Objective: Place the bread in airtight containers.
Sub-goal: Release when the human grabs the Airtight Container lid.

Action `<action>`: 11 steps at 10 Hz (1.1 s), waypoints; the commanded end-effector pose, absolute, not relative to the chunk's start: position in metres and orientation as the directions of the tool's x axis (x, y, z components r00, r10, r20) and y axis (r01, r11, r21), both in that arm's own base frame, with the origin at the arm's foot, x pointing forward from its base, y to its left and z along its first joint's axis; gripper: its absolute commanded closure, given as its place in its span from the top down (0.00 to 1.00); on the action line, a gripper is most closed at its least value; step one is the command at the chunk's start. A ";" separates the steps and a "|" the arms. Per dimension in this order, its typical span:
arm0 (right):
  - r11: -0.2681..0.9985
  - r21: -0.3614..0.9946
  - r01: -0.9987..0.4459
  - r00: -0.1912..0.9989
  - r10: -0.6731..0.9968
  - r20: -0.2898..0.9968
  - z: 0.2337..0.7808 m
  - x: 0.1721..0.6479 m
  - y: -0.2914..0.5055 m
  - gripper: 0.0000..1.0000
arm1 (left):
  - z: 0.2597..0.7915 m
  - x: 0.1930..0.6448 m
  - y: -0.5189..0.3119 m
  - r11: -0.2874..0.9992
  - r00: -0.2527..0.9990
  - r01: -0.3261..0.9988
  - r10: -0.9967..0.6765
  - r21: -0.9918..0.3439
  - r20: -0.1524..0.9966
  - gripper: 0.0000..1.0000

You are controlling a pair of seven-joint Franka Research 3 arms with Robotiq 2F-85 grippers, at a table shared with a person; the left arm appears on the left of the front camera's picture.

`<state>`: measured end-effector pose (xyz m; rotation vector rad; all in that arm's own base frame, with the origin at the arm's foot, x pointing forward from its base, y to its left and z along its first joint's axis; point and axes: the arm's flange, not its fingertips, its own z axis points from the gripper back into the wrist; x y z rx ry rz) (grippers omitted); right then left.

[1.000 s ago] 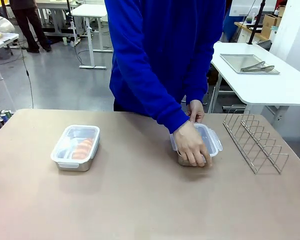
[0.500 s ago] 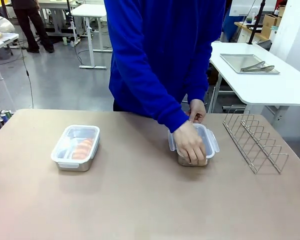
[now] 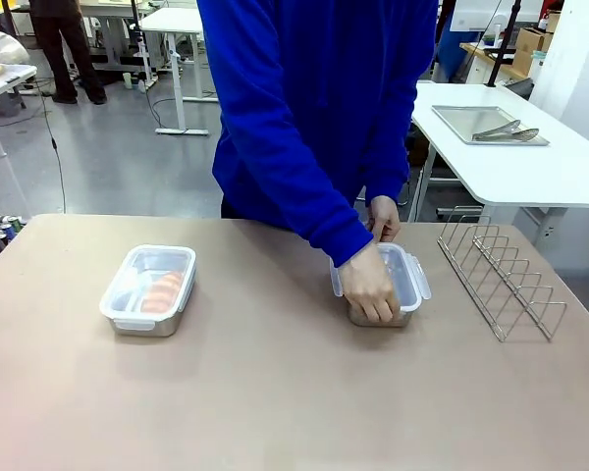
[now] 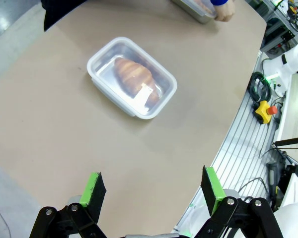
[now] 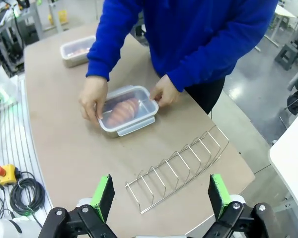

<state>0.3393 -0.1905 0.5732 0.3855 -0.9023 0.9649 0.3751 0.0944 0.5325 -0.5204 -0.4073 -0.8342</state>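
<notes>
Left tin, centre-left: roll inside, lid on. Right tin, centre-right: person's hands pressing its lid to seal. Left gripper and right gripper: jaws apart, empty

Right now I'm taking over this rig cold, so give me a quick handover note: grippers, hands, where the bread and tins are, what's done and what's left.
Left gripper open, holding nothing, above the table's near side.
Right gripper open, holding nothing, short of the wire rack.
Left tin: roll inside, clear lid on.
Right tin: second roll inside; the person's hands are pressing its lid down at both ends.
Done: both rolls are in tins.
Left: the right tin's clips look unfinished.
</notes>
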 end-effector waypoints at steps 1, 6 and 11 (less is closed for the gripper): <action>0.531 -0.104 -0.841 0.249 0.550 0.798 0.576 0.340 -0.191 1.00 | 0.534 0.374 0.094 0.547 0.595 0.793 -0.601 -0.267 0.534 1.00; 0.531 -0.104 -0.841 0.249 0.550 0.798 0.576 0.340 -0.191 1.00 | 0.534 0.374 0.094 0.547 0.595 0.793 -0.601 -0.267 0.534 1.00; 0.531 -0.104 -0.841 0.249 0.550 0.798 0.576 0.340 -0.191 1.00 | 0.534 0.374 0.094 0.547 0.595 0.793 -0.601 -0.267 0.534 1.00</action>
